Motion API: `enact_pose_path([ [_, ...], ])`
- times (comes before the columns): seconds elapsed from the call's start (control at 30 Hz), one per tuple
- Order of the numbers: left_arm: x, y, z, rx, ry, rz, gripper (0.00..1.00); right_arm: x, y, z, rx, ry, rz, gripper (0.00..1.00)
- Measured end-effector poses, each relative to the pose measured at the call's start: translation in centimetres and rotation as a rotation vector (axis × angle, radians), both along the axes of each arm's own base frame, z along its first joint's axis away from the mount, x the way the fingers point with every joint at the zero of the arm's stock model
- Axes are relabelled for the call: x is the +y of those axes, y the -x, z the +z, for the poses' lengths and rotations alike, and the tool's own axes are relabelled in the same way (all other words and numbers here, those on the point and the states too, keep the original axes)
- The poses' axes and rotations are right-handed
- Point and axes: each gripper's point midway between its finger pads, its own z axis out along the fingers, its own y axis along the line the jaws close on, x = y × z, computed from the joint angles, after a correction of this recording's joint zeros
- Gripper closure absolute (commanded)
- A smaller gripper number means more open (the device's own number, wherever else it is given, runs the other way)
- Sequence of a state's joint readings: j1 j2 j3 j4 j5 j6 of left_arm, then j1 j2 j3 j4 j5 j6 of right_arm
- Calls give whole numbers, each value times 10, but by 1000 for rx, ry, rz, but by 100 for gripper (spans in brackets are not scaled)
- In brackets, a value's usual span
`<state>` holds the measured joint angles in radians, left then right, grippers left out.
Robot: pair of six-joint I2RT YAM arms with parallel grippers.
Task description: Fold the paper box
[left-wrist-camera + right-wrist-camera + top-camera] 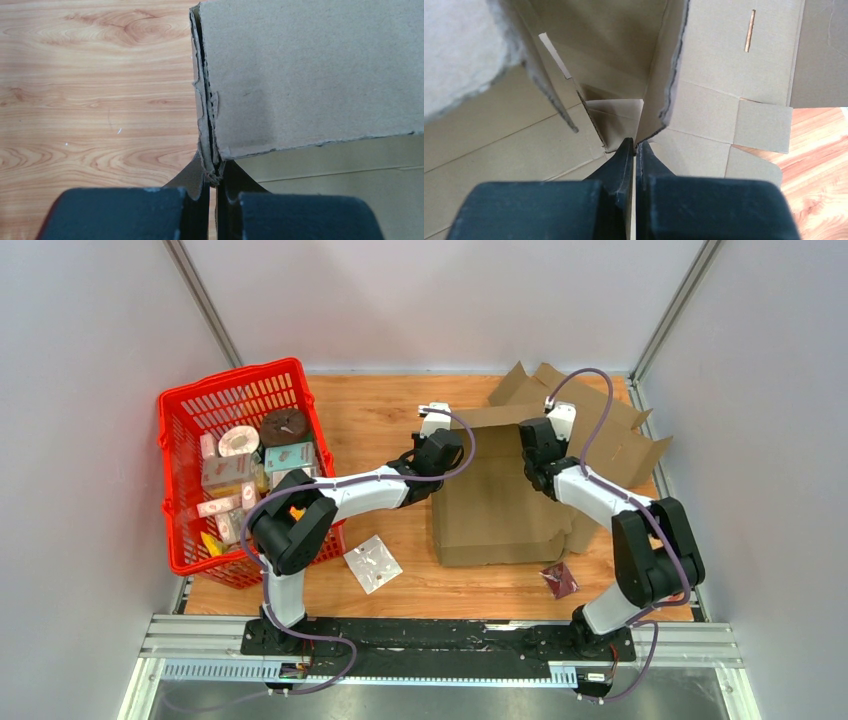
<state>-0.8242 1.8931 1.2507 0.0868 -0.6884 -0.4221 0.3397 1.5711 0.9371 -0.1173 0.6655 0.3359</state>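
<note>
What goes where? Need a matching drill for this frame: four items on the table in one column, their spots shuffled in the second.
Things:
1 red basket
2 cardboard box
3 silver pouch
4 dark red pouch

Places:
A by the box's near right corner
B left side of the table
C centre to far right
D near side, between basket and box

Pairs: 1-B, 2-C, 3-D, 4-A

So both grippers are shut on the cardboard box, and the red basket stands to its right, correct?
No: the red basket stands to the left of the cardboard box, as the top external view shows. The rest is right: the left gripper and the right gripper are both shut on it.
</note>
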Motion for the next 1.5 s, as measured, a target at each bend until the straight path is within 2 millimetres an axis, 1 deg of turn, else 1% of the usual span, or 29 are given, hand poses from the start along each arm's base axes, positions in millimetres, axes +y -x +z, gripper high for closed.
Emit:
enact_pose_path([
  [0.1,0,0,0,0,-1,1,100,6,3,1,1,0,10,100],
  [0.2,1,0,0,1,-3,5,100,19,9,7,-3,-28,37,100],
  [0.27,3,-1,0,1,-1,9,100,31,14,10,-2,-76,60,100],
  [0.4,3,-1,0,1,-1,11,100,51,15,12,-3,-189,93,100],
  [0.43,3,-1,0,1,-2,12,100,56,15,11,0,-219,102,97],
  [0.47,4,-2,0,1,-5,15,100,61,16,9,5,-248,114,89],
  [0.5,5,-2,0,0,-7,18,100,65,16,8,10,-273,125,58],
  [0.53,6,-2,0,-1,-8,22,100,68,16,8,13,-294,135,46],
  [0.6,7,-3,0,-2,-8,24,100,78,18,11,24,-349,182,37],
  [0.67,6,-2,0,-1,-8,23,100,81,22,22,8,-377,216,37],
  [0.73,6,-2,0,-1,-8,23,100,76,31,41,-30,-400,240,37],
  [0.8,6,-2,0,-1,-8,23,100,50,38,66,-105,-417,207,38],
  [0.87,6,-2,0,-1,-8,23,100,13,42,82,-180,-408,133,37],
  [0.9,6,-2,0,-1,-8,23,100,-8,45,85,-213,-393,91,37],
  [0.97,6,-2,0,-1,-8,23,100,-39,49,80,-220,-350,35,37],
  [1.0,6,-2,0,-1,-8,23,100,-51,48,74,-200,-323,18,37],
  [1.03,6,-2,0,-1,-8,23,100,-55,44,69,-173,-297,27,37],
  [1.1,6,-2,0,-1,-8,23,100,-51,33,54,-99,-259,91,38],
  [1.2,6,-2,0,-1,-8,22,100,-33,13,35,-17,-233,253,39],
  [1.27,6,-2,0,-1,-8,22,100,-23,7,27,3,-223,343,39],
  [1.33,6,-2,0,-1,-8,22,100,-12,0,27,-10,-210,440,39],
  [1.5,6,-2,0,2,-12,19,100,12,-22,38,-101,-164,613,39],
])
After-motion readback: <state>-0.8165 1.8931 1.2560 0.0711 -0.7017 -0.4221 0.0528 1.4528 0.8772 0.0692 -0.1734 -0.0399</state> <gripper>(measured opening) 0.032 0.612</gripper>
